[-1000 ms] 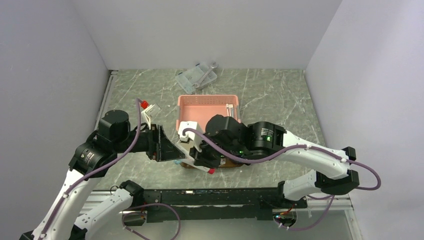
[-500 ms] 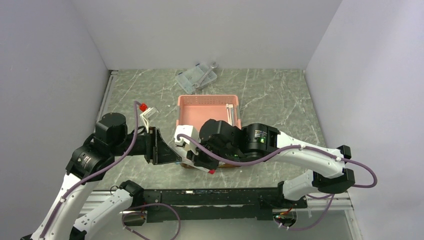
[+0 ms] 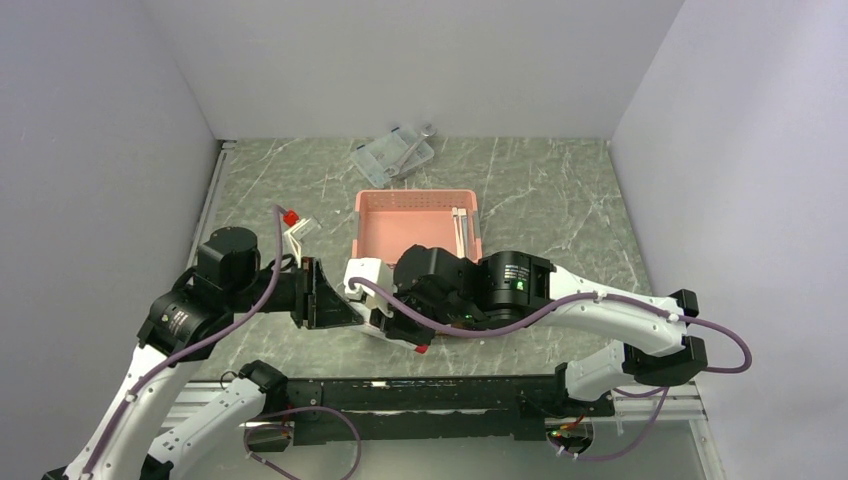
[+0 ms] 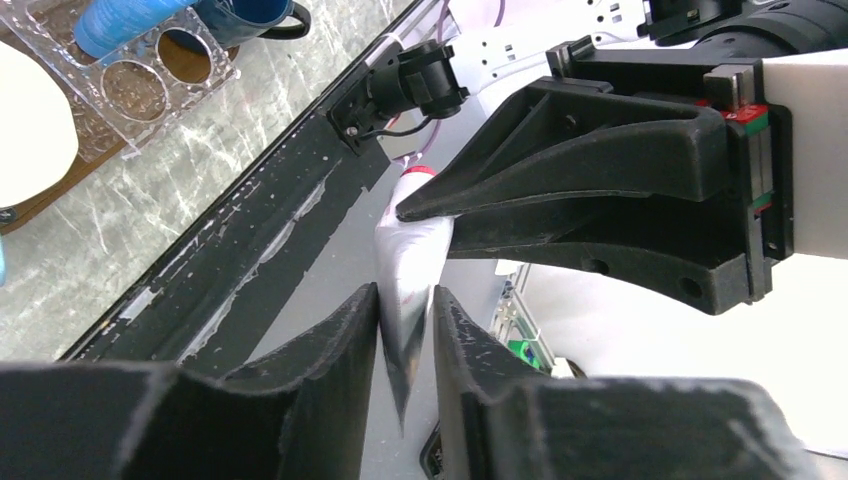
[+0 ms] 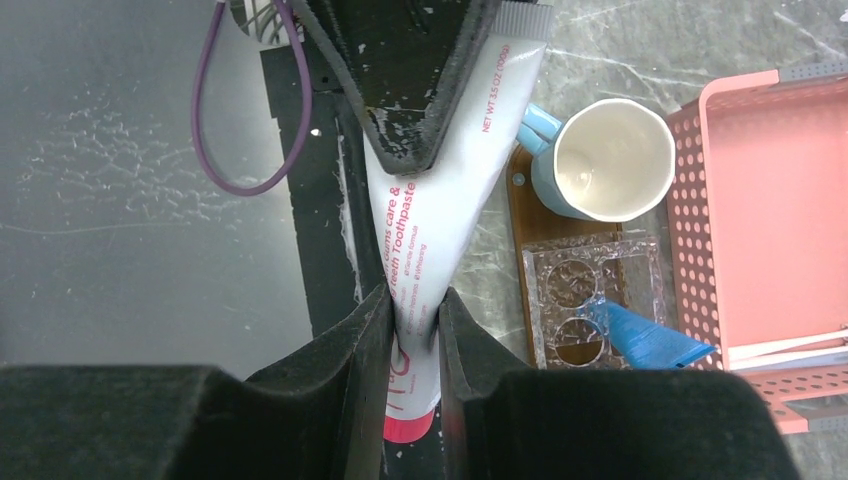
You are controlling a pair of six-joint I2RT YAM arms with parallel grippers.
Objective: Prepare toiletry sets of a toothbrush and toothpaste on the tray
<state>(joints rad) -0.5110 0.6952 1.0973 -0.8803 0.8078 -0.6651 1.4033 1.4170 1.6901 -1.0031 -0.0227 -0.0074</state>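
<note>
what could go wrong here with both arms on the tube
1. The right gripper is shut and the left gripper is closing on the white toothpaste tube; pulling apart could tear it or make it slip.
2. The left is closing on only the flat crimped end; if dropped, the tube may hit the mug nearby.

Top external: high, looks down over whole worktop, far from white tube. Both wrist views: close on same tube, opposite ends.

Grey-green marbled table. On it: pink basket at centre; clear plastic box far of the basket, apart from it, near the back wall; dark-brown wooden tray just near of the basket, largely hidden from above.
</note>
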